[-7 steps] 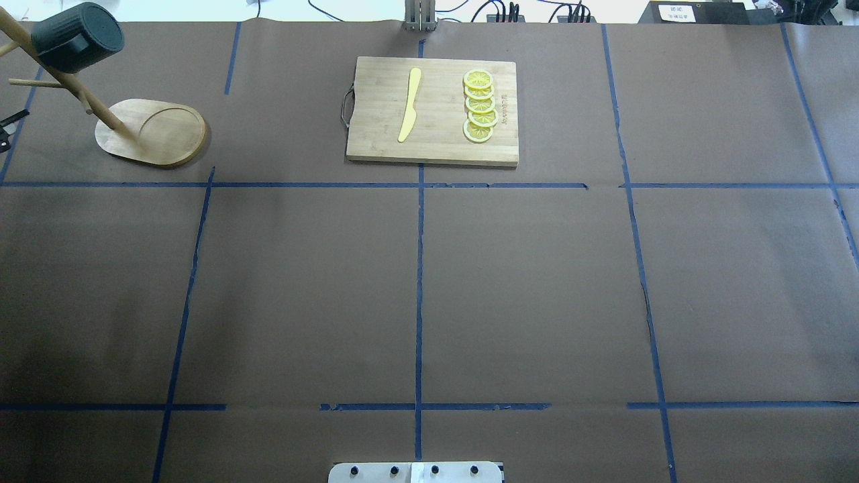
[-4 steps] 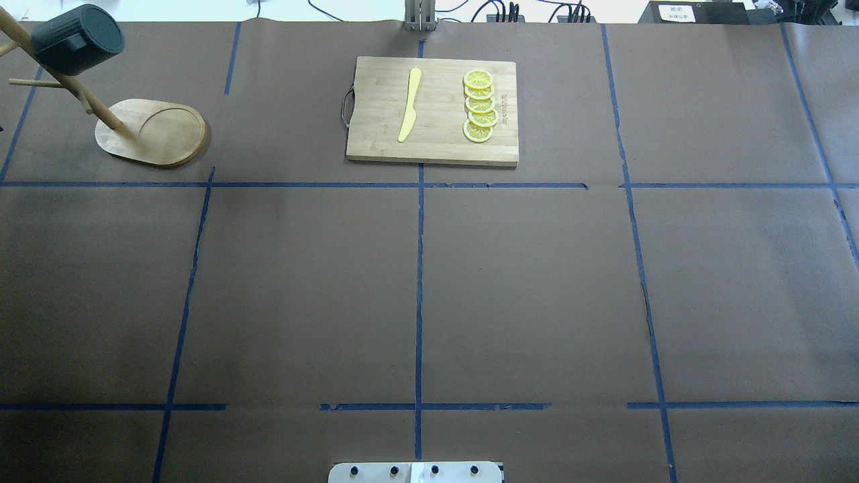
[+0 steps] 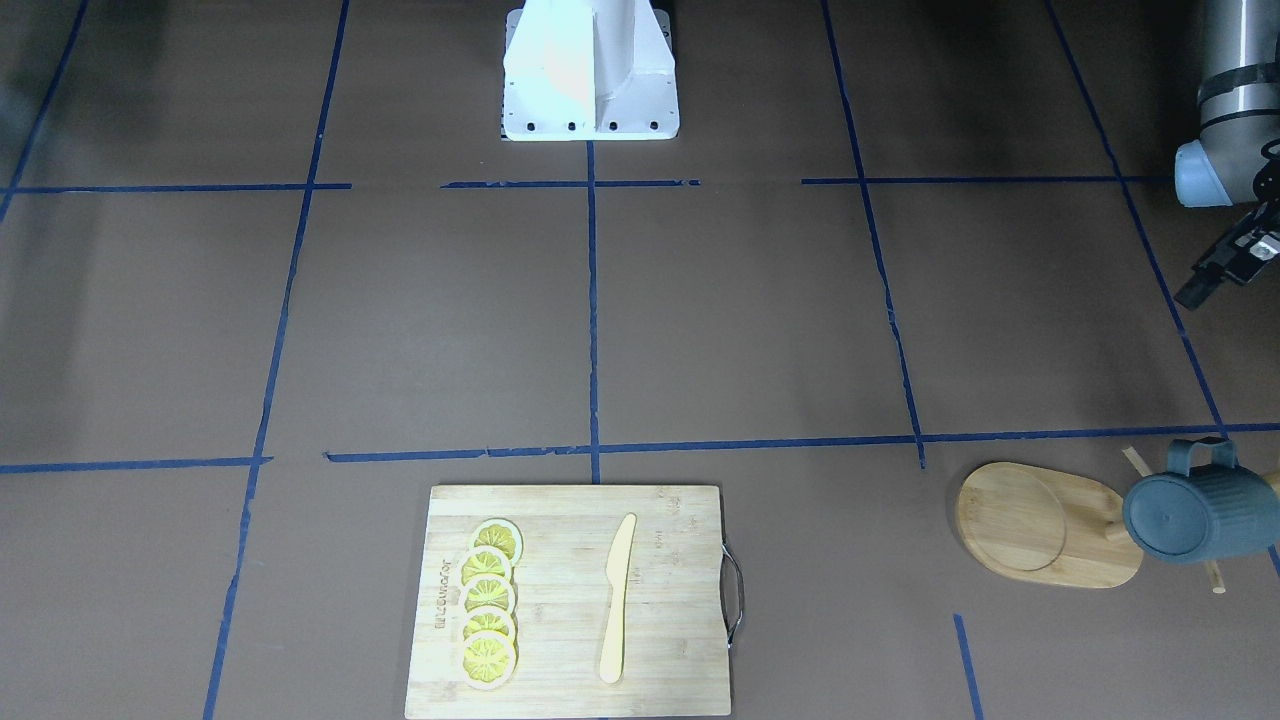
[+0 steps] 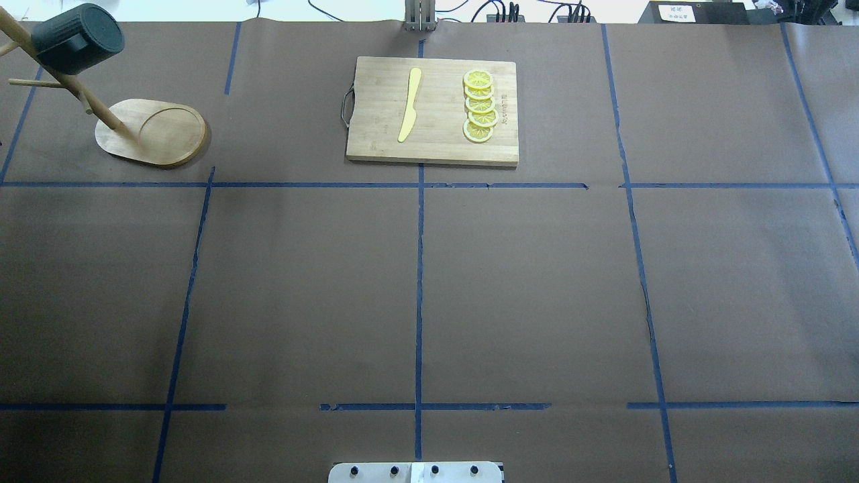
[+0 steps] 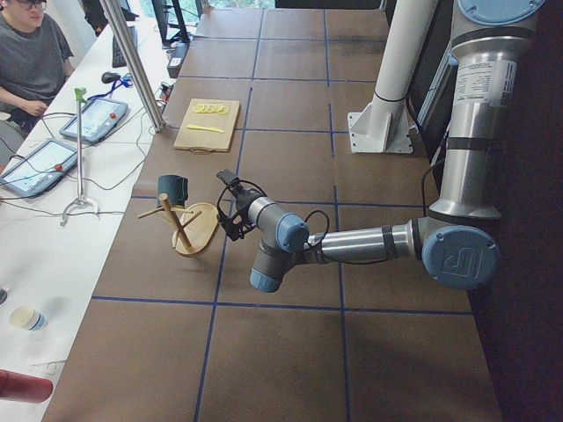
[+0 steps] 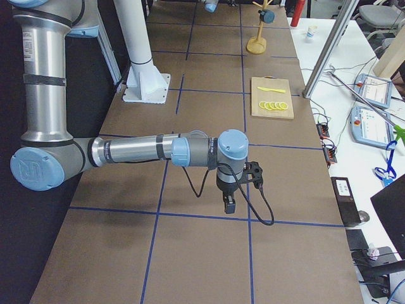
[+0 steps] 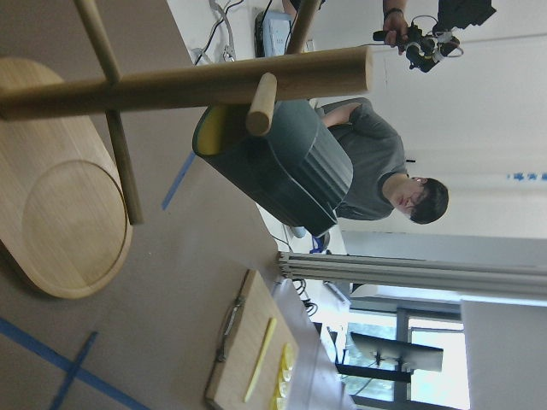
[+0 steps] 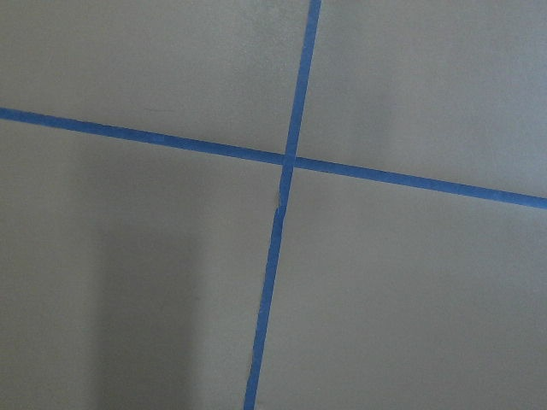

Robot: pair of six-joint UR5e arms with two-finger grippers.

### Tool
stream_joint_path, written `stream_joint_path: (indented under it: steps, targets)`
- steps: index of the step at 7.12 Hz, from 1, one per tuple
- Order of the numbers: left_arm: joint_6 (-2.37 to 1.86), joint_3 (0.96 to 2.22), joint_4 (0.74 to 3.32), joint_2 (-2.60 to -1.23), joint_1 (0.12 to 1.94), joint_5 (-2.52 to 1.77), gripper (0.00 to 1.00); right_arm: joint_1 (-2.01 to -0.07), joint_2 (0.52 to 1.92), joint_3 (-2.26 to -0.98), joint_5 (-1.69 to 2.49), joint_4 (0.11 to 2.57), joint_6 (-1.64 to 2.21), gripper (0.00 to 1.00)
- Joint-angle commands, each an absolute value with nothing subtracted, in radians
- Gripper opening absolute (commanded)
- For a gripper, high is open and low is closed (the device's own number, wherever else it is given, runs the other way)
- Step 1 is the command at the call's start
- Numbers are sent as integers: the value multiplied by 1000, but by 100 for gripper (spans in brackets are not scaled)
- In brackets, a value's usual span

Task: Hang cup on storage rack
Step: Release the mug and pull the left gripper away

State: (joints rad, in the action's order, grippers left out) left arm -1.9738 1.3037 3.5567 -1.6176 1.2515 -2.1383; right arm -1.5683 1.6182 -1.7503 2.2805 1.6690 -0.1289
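Left gripper [image 3: 1200, 285] has backed off the hung cup [image 4: 77, 38] at 10 o'clock; I retract clear of the storage rack [image 4: 151, 132]; jaws unreadable.

Storage rack [image 4: 151, 133] standing at table's [image 4: 537, 282] far left corner, seen from robot; cup [image 4: 77, 38] hanging tilted on peg near pole's top; cutting board [image 4: 376, 107] lying at far edge, mid-table, well right of rack; knife [image 4: 409, 105] lying on board's left half; lemon slices [image 4: 480, 106] lying in overlapping row on right half, beside knife; left gripper [image 3: 1225, 258] hovering robot-side of rack, apart from cup.
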Motion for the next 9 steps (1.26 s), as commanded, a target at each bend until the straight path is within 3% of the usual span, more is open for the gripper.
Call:
stream_joint_path:
  steps: [1,5,9]
  targets:
    - [-1414,1304,3368,-1617,1326,-2249,100,-1568,1618,-1750,2281,1670,-129,100]
    - [-442,1308,2876,-1617,1483,-2211,100,-1568,1618,-1749,2283,1671,-127,100]
    - [146,1426,2352,-1620,1488,-1790,100,-1568,1618,-1747,2284,1671,-121,100]
